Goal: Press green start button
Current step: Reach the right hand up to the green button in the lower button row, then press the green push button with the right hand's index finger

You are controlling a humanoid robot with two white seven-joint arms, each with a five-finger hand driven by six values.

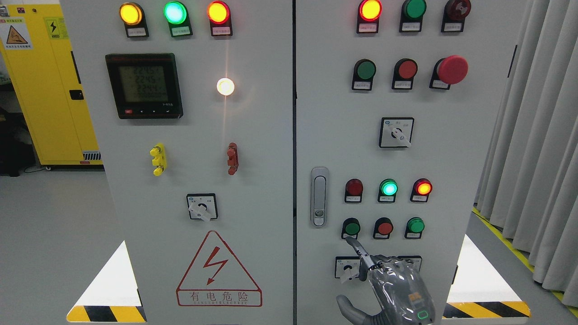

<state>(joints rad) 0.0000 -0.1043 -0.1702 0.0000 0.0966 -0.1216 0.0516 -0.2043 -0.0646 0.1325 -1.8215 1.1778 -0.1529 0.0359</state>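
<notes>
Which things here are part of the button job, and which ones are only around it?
Job:
- right hand, index finger extended just below the button
- green button, lower row, leftmost

Not part of it:
- red button beside it
- red mushroom button
- meter
- door handle
- yellow cabinet
</notes>
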